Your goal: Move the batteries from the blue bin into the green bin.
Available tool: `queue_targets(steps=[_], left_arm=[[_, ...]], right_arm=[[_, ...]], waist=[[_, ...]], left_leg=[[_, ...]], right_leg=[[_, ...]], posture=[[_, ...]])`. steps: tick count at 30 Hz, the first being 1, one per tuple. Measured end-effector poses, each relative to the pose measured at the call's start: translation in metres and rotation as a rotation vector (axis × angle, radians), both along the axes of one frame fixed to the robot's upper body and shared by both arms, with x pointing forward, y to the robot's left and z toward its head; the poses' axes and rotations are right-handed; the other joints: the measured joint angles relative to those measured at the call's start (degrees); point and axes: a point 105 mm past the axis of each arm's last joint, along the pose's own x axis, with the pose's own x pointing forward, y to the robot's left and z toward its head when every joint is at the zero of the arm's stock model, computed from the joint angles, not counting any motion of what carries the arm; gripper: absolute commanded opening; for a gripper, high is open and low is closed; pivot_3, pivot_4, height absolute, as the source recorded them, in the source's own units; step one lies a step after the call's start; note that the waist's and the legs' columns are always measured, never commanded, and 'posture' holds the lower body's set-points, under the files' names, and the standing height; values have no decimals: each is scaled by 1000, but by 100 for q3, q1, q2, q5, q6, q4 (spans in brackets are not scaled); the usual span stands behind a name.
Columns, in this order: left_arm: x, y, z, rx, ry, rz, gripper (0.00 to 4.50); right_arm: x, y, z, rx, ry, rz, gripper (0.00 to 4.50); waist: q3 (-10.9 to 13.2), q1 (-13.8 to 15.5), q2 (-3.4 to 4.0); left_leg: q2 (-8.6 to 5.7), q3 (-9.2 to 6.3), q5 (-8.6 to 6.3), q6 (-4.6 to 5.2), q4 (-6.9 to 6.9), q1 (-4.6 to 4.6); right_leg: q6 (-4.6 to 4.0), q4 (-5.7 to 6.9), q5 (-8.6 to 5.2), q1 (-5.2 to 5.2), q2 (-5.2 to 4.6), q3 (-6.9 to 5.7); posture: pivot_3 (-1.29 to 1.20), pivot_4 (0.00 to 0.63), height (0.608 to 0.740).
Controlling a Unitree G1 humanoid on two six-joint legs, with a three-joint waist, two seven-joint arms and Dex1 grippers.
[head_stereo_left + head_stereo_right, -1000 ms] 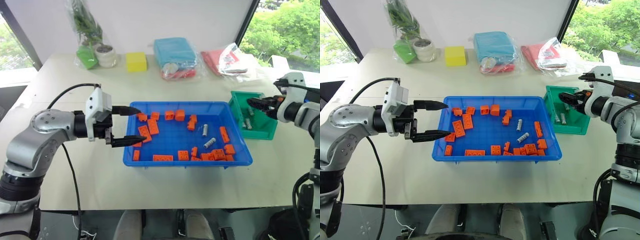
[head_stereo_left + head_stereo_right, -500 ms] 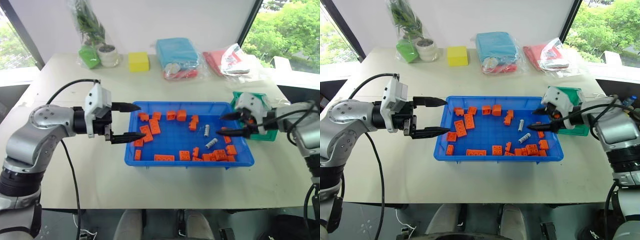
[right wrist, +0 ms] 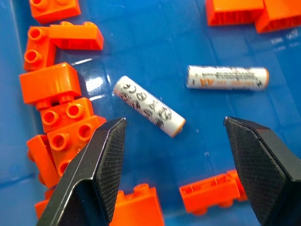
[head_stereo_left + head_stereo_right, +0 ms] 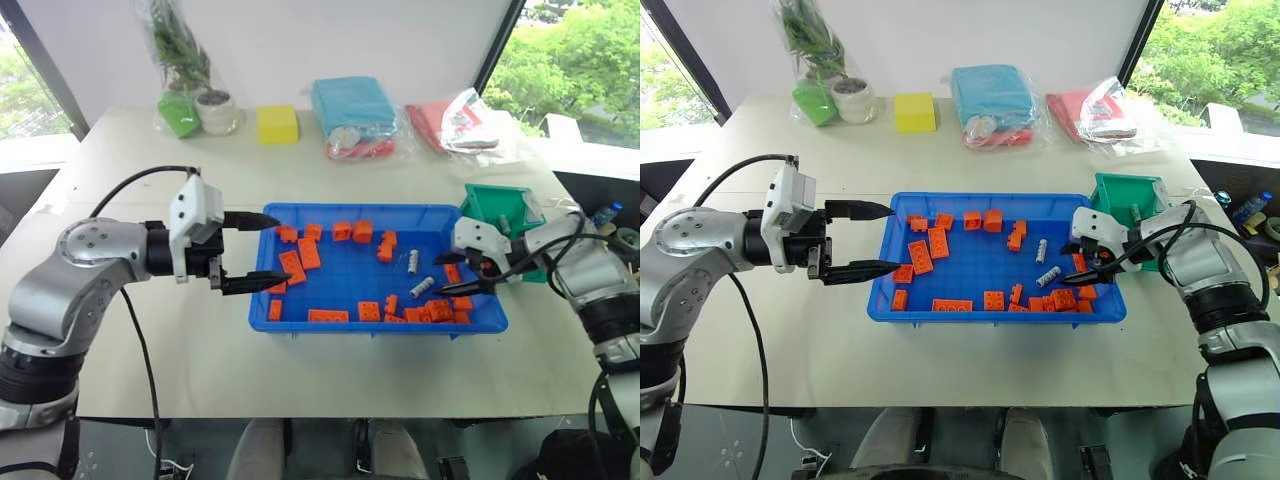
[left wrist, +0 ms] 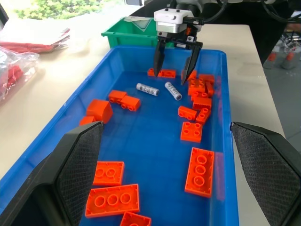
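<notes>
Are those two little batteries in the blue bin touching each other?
Apart. The right wrist view shows bare blue floor between the nearer battery and the farther battery.

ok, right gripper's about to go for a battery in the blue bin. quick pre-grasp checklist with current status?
1. Right gripper open: ok, its jaws stand wide apart.
2. Target in sight: ok, two batteries lie loose in the blue bin; the nearer battery lies between the fingers in the right wrist view.
3. Target clear of clutter: ok, it lies on bare floor; the orange bricks sit close beside one finger.
4. Second battery out of the way: ok, apart from the first.
5. Left gripper clear: ok, open at the bin's left end, holding nothing.
6. Green bin ready: ok, it sits just beyond the blue bin's right end; at least one battery is already in it.
</notes>
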Motion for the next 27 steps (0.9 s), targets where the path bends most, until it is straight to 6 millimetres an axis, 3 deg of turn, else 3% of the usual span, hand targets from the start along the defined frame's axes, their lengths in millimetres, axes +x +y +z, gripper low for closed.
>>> queue_targets(steps=[3,6,10,16,19,24,27], left_arm=[[0,0,0,4,0,-1,4500],[0,1,1,2,-2,-1,4500],[3,0,3,-1,-3,-2,4500],[6,-1,7,-6,-7,-17,4500],[9,0,9,-11,-15,-14,4500],[9,-2,8,-11,-15,-26,4500],[9,-3,7,-10,-12,-27,4500]], right_arm=[[0,1,-1,4,-2,3,3385],[0,2,-3,18,-6,-3,2637],[-4,4,-7,20,-7,9,727],[-3,21,-14,53,4,24,727],[-4,23,-15,47,17,21,1542],[-9,28,-2,20,-13,86,3982],[-8,29,6,9,-24,107,3982]], waist=[[-5,0,-7],[-14,1,-23],[-26,2,-42],[-10,18,-11],[-2,14,2],[2,4,9],[5,2,12]], left_leg=[[4,0,0,0,-1,4],[6,0,0,0,-1,6],[9,-1,0,-1,-1,14],[9,0,0,0,1,8],[5,0,0,0,1,-1],[5,2,1,0,0,0],[6,2,1,0,1,1]], right_leg=[[-7,1,-4,0,2,-1],[-7,3,-3,12,4,-1],[-7,2,-4,24,5,-2],[-8,1,-4,21,2,-1],[-8,3,12,12,2,-1],[-6,4,13,11,4,-2],[7,3,4,11,3,-1]], posture=[[0,150,704],[0,150,704],[0,150,704],[0,150,704],[0,150,704],[0,150,704],[0,150,704]])
